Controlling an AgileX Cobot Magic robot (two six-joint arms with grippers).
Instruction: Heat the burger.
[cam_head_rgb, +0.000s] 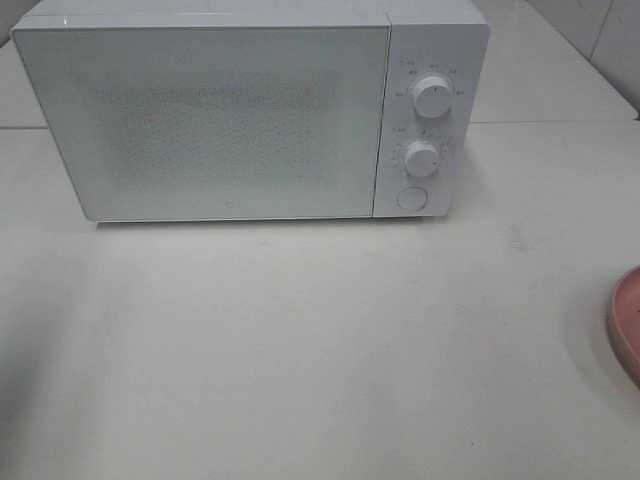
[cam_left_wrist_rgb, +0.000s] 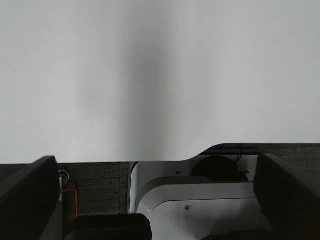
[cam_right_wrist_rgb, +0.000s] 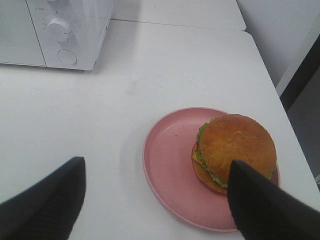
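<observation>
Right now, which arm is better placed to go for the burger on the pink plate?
Probably the right. Its open end effector hangs over the round pink plate holding the golden-brown bun burger, at the table's right edge. The left end effector sees only bare white surface.

Soft, even light washes the white table pale; the microwave casts a faint shadow forward, and dark foreground jaws look blurred in both wrist views.

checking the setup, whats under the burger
The burger sits on a round pink plate, toward one side of it. The plate rests on the white table. The plate surface directly beneath the burger is covered.
</observation>
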